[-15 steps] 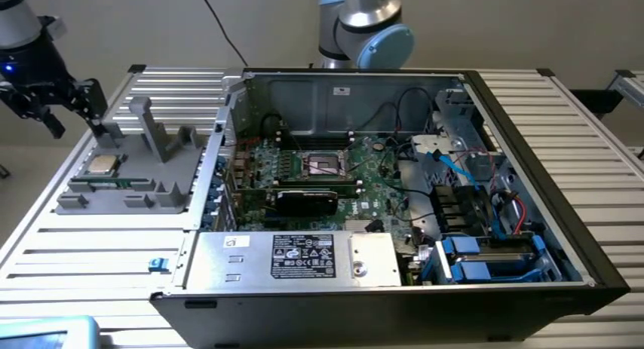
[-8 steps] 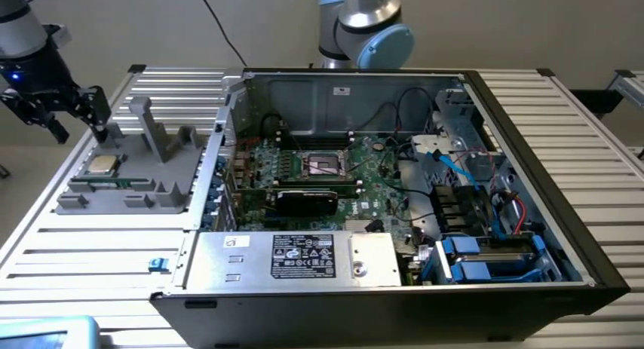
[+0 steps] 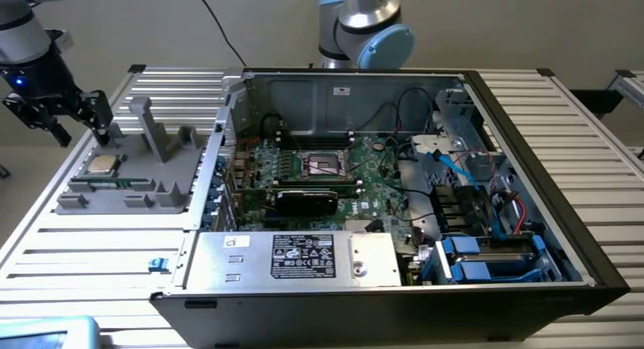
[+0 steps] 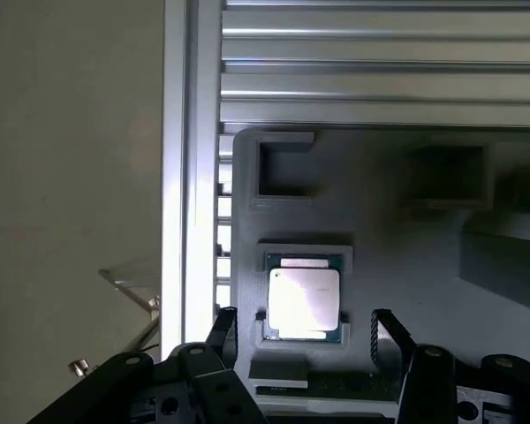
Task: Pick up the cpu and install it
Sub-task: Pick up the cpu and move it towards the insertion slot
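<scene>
your hand (image 4: 305,313) is spread wide, the cpu (image 4: 303,300) lying flat below and between its fingers, seated in a grey holder (image 4: 397,265) recess that likely keeps it square for gripping.

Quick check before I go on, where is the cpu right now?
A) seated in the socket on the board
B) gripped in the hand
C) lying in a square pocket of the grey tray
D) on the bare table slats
C: the cpu lies flat in a square pocket of the grey tray, and the hand is open and holds nothing.
</scene>
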You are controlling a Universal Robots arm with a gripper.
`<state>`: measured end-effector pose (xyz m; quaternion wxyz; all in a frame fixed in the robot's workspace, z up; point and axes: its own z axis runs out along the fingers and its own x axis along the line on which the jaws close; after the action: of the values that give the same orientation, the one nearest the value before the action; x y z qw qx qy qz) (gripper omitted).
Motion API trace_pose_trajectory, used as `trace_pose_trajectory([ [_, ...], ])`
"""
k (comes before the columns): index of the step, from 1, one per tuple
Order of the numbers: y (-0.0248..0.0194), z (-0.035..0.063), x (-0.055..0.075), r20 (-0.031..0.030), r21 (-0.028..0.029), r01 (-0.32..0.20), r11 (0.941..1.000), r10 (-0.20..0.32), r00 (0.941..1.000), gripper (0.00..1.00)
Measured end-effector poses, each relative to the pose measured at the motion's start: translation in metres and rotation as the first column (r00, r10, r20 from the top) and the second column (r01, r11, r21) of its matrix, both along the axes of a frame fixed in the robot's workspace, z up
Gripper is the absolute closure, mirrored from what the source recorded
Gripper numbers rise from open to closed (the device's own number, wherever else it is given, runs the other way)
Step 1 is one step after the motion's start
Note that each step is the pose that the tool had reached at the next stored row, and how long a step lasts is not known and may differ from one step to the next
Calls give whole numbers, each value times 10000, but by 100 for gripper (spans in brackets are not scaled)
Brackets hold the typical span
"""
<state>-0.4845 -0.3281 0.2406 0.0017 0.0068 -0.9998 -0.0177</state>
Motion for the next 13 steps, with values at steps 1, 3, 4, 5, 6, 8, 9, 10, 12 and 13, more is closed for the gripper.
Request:
trace_pose_trajectory([
  [1, 0, 0, 0, 0, 0, 0, 10000, 0, 10000, 28],
  [3, 0, -1, 0, 1, 1, 0, 10000, 0, 10000, 28],
  [4, 0, -1, 0, 1, 0, 0, 10000, 0, 10000, 28],
  [5, 0, -2, 0, 1, 1, 0, 10000, 0, 10000, 28],
  [6, 0, -8, 0, 4, 0, 1, 10000, -1, 10000, 28],
  [8, -1, -34, 1, 3, -34, -1, 10000, 1, 10000, 28],
  [9, -1, -50, 1, 2, -44, -2, 10000, 2, 10000, 28],
  [10, -1, -69, 1, 2, -47, -1, 10000, 1, 10000, 28],
  [12, 0, -106, 2, 2, -54, 0, 10000, 0, 10000, 28],
  [13, 0, -124, 6, 3, -59, 1, 10000, -1, 10000, 28],
])
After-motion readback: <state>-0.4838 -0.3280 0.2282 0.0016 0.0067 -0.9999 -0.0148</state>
